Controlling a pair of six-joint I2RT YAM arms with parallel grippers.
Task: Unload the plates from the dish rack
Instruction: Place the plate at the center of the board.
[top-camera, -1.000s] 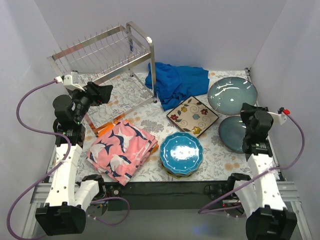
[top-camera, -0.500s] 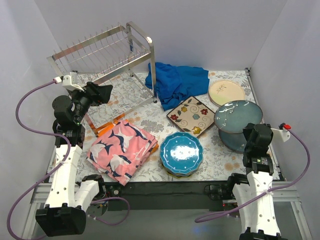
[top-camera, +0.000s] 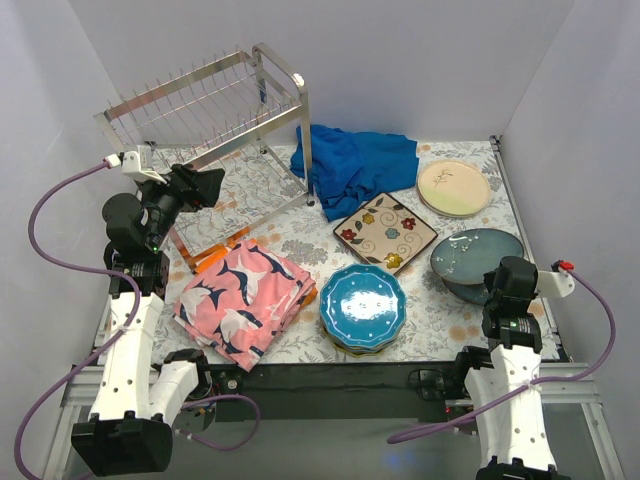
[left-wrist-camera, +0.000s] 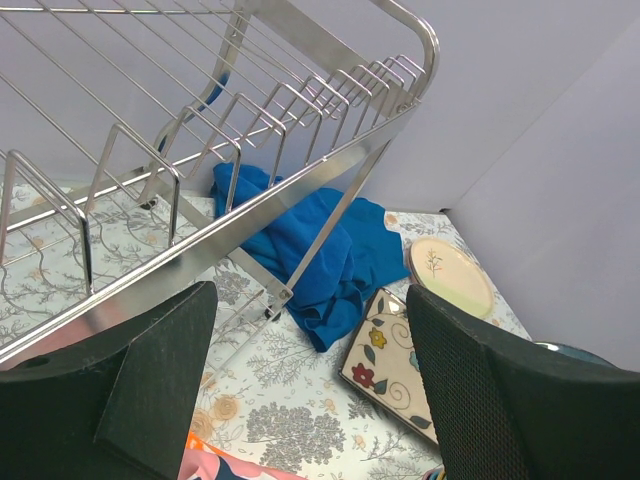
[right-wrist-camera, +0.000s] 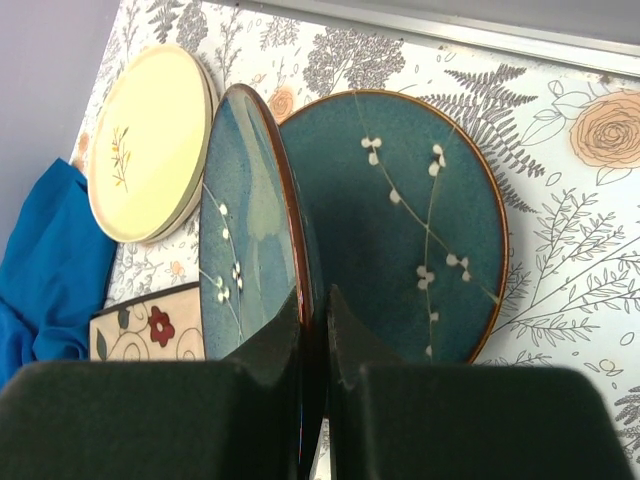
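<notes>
The dish rack (top-camera: 205, 110) stands at the back left; no plates show among its prongs (left-wrist-camera: 250, 110). My left gripper (top-camera: 203, 185) (left-wrist-camera: 310, 340) hangs open by its lower front rail, holding nothing. My right gripper (top-camera: 500, 283) (right-wrist-camera: 313, 300) is shut on the near rim of a dark teal plate (top-camera: 478, 253) (right-wrist-camera: 245, 230), tilted over a second dark teal plate (right-wrist-camera: 420, 220) lying on the table. Also on the table are a cream plate (top-camera: 453, 187) (left-wrist-camera: 448, 275), a square floral plate (top-camera: 386, 231) (left-wrist-camera: 385, 360) and a short stack topped by a teal dotted plate (top-camera: 363, 305).
A crumpled blue cloth (top-camera: 352, 165) lies right of the rack. A folded pink patterned cloth (top-camera: 245, 300) lies at the front left, with an orange edge (top-camera: 207, 258) showing beside it under the rack. The walls stand close on both sides.
My right arm has drawn back toward the near edge and lowered the dark teal plate over the other one, uncovering the cream plate. The left arm has stayed put.
</notes>
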